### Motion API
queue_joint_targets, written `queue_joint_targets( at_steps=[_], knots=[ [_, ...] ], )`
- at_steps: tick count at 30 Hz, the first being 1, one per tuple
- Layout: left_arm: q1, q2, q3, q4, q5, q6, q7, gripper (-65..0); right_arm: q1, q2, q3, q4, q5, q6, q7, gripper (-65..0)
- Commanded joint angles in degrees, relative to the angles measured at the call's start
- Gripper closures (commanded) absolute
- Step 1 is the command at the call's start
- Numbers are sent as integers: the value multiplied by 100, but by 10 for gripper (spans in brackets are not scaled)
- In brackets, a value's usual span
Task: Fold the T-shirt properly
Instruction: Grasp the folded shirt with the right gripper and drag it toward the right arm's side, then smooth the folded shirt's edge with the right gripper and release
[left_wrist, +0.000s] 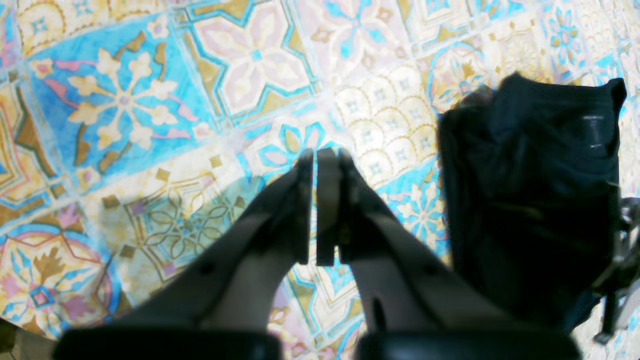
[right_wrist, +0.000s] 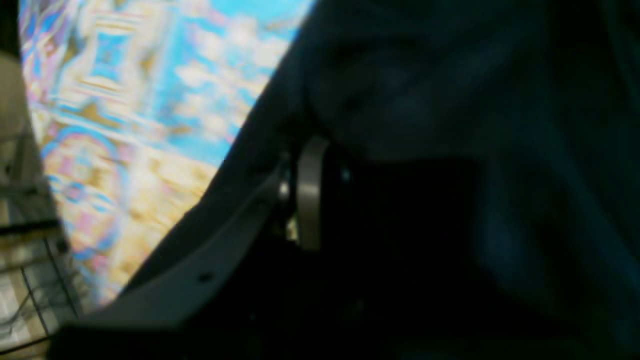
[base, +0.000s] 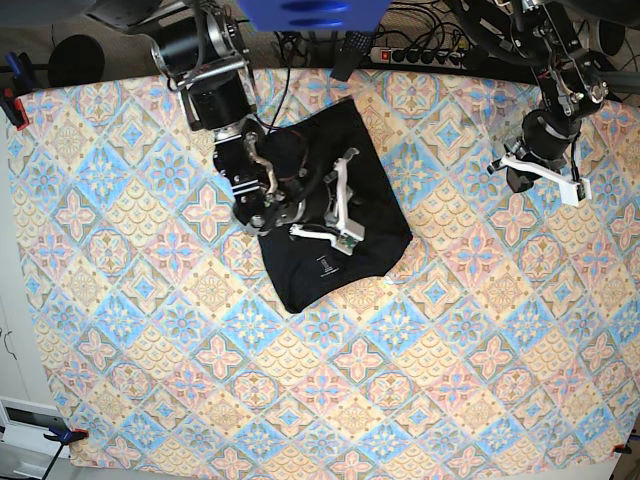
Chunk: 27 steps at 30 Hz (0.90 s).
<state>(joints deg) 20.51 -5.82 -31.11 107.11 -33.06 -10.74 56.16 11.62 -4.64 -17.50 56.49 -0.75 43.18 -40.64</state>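
The black T-shirt (base: 375, 215) lies crumpled in a rough folded heap at the back middle of the table, its small white mark (base: 325, 266) near the front edge. My right gripper (base: 340, 215) is over the heap. In the right wrist view it (right_wrist: 325, 150) is buried in the black cloth (right_wrist: 450, 100), with one pale pad (right_wrist: 310, 195) showing and the other finger hidden; it looks shut on the cloth. My left gripper (base: 535, 172) hangs far to the right, off the shirt. In the left wrist view it (left_wrist: 315, 155) is shut and empty, with the shirt (left_wrist: 525, 200) off to its right.
A patterned tile-print cloth (base: 300, 400) covers the whole table. A power strip and cables (base: 420, 55) lie along the back edge. Clamps (base: 12, 100) hold the cloth at the left corners. The right arm's body (base: 215, 90) reaches in from the back left.
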Motion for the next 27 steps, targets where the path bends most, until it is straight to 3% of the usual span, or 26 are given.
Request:
queue_joint_targets(
  at_steps=[1,8,17,27],
  knots=[
    [-25,-55,-23,115,-57,-29,-100,-3,65,267,154,-1,-615,-318,-476,-27],
    [-34,-55,-14,115,-57,-29,-100,-3,82,821,769,-1,-615,-318,-441,-27],
    [-25,-55,-14,115,-57,-29,-100,-3,487,1638,980,-1,-615,-318,-432,-27],
    [-25,-46,12,115,-57,-29,-100,-3,865,1708,1473,8,-615,-318,-485,-28]
  ],
)
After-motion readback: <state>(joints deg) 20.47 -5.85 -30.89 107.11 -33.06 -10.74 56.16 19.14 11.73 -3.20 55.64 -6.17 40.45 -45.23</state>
